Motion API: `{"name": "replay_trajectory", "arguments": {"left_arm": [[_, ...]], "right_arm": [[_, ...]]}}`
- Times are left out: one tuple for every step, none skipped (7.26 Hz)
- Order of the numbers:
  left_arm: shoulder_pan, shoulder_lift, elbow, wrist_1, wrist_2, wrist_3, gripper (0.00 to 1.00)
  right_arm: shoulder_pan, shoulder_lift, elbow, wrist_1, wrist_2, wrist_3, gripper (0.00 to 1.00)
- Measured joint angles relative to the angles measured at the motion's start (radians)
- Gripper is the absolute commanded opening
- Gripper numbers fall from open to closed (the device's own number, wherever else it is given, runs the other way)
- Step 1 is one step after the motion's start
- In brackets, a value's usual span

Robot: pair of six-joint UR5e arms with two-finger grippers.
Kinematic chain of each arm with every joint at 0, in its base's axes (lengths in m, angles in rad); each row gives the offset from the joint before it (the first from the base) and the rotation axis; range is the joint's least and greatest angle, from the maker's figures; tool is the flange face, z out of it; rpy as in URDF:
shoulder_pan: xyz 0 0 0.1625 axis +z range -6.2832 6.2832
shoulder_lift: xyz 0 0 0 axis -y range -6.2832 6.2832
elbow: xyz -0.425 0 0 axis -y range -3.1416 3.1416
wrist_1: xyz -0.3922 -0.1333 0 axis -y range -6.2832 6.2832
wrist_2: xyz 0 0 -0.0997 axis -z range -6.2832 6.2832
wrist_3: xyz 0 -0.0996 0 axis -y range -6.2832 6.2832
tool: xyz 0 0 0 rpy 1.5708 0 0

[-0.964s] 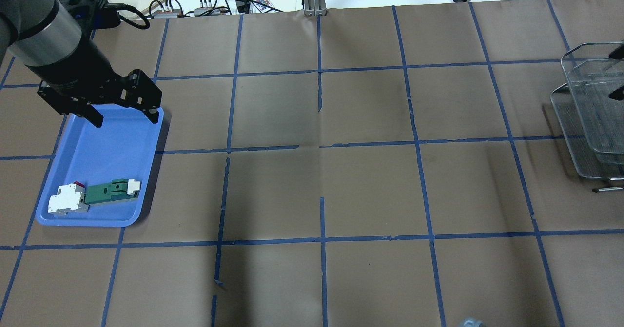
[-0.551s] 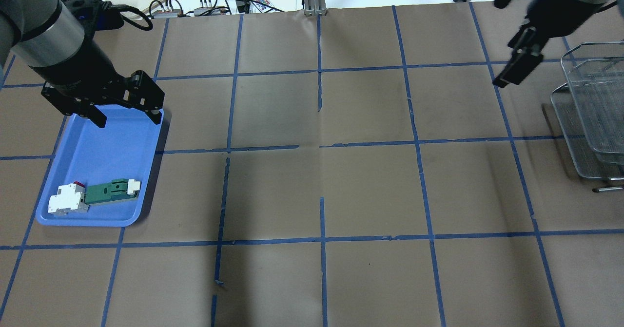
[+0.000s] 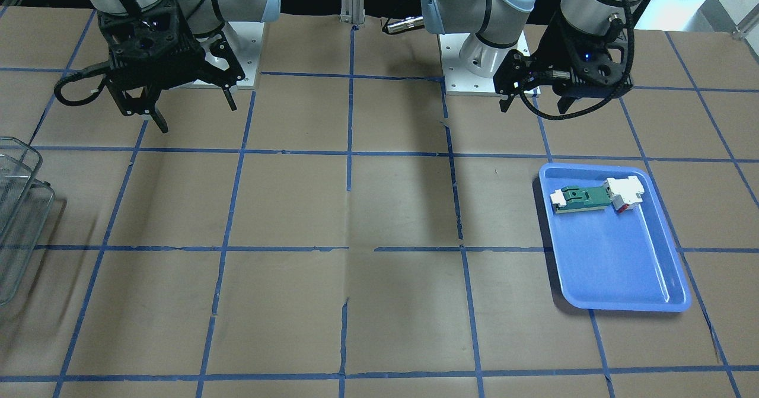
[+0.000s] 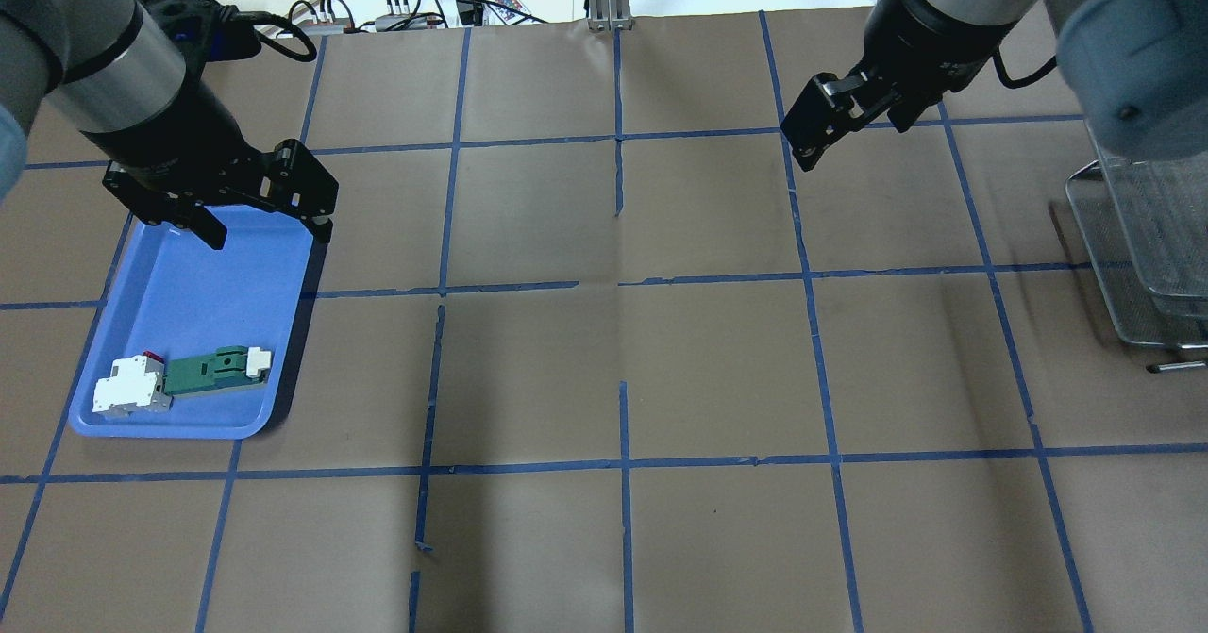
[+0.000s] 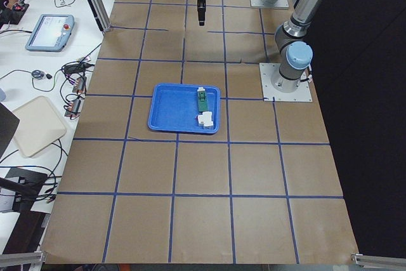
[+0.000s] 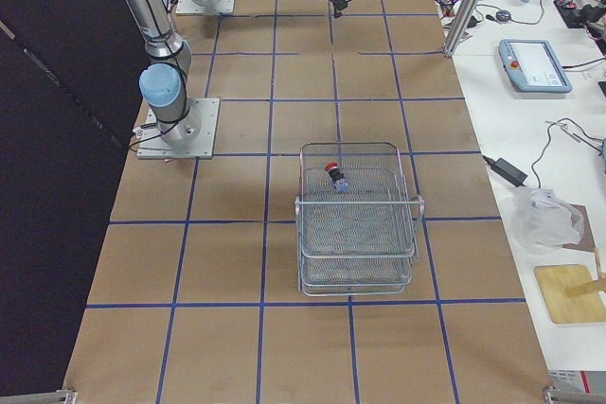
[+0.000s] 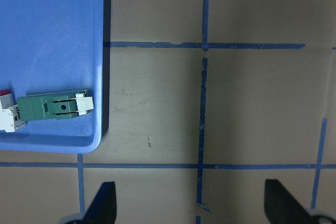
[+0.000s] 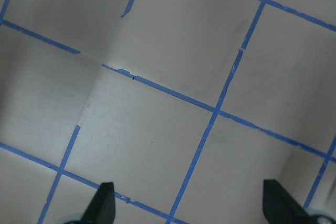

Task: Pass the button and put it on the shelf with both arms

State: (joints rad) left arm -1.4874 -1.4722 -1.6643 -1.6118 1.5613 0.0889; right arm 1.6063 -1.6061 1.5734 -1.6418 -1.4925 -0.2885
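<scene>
The button, with its red head, lies in the top tier of the wire shelf, free of both grippers. The shelf also shows at the right edge of the overhead view and the left edge of the front view; the button does not show there. My right gripper is open and empty, above bare table well left of the shelf; its wrist view shows only taped paper. My left gripper is open and empty over bare table just right of the blue tray.
The blue tray holds a green-and-white flat part and a white blocky part with a red tip at its near end. Cables and a beige tray lie beyond the table's far edge. Blue tape lines grid the brown table.
My right arm has swung from the shelf at the right edge leftward to over the middle-right of the table. My left gripper has shifted slightly to the right over bare table right of the tray.
</scene>
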Motion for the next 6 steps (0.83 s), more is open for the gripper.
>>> {"name": "replay_trajectory", "arguments": {"left_arm": [[-0.012,0.003,0.0,0.0,0.003,0.001,1.0],[-0.016,0.007,-0.001,0.0,0.007,0.002,1.0],[-0.018,0.008,-0.001,-0.001,0.01,0.002,1.0],[-0.019,0.008,-0.002,-0.003,0.012,0.002,1.0],[-0.019,0.012,-0.009,-0.004,0.015,0.002,1.0],[-0.019,0.019,-0.021,-0.005,0.017,0.003,1.0]], "right_arm": [[-0.008,0.005,-0.001,0.027,-0.029,0.086,1.0],[-0.014,0.011,-0.003,0.042,-0.048,0.124,1.0],[-0.018,0.018,-0.01,0.05,-0.059,0.139,1.0],[-0.024,0.022,-0.021,0.068,-0.067,0.145,1.0],[-0.033,0.023,-0.031,0.095,-0.069,0.15,1.0],[-0.042,0.023,-0.044,0.112,-0.067,0.155,1.0]]}}
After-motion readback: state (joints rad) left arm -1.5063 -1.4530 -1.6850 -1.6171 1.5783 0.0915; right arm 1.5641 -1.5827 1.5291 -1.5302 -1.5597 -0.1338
